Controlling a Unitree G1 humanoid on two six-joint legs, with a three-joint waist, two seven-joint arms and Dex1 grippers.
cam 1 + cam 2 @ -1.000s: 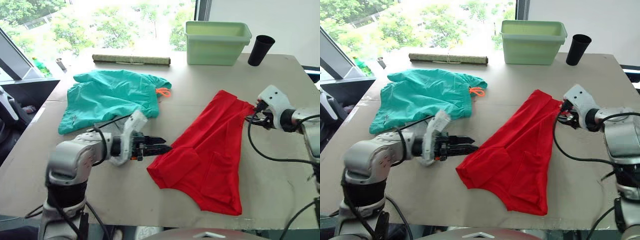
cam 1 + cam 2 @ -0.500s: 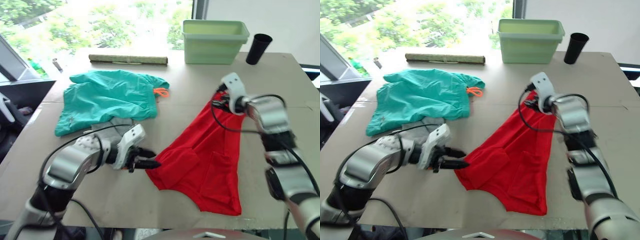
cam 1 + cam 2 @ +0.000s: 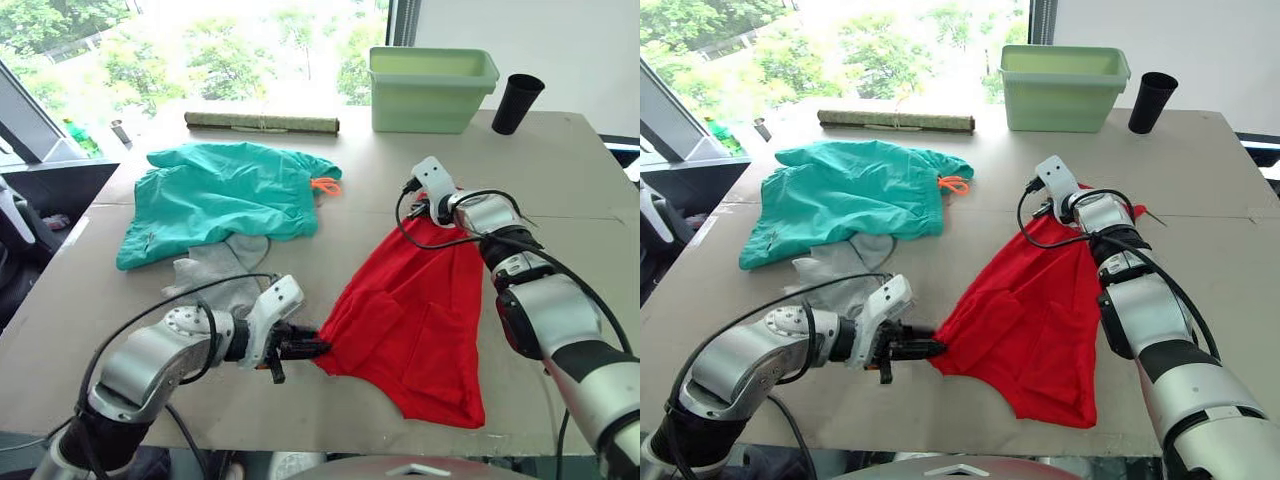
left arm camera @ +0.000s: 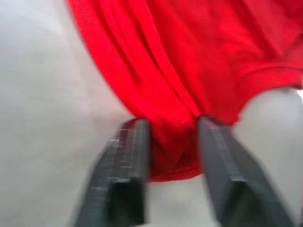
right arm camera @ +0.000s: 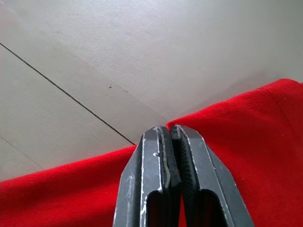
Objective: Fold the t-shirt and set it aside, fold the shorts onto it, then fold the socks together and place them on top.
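The red t-shirt (image 3: 420,305) is lying bunched on the worktop (image 3: 560,180), its long axis running from the far end near the right gripper (image 3: 432,213) toward the near edge, slightly slanting to the robot's right, with one corner pulled out leftward. The left gripper (image 3: 312,347) is reaching in from the left at that near-left corner; in the left wrist view its fingers (image 4: 124,175) are standing apart with a fold of the red fabric lying between them, not pinched tight. The right gripper is holding the far end of the t-shirt; in the right wrist view its fingers (image 5: 194,184) are pressed together on the edge of the red cloth. The teal shorts (image 3: 225,195) are lying spread on the far left of the worktop, the orange drawstring (image 3: 326,185) pointing toward the t-shirt. The grey socks (image 3: 215,272) are lying just beside the shorts' near edge, partly tucked under it. A green bin (image 3: 432,88), a black cup (image 3: 520,102) and a rolled mat (image 3: 262,121) are sitting along the far edge.
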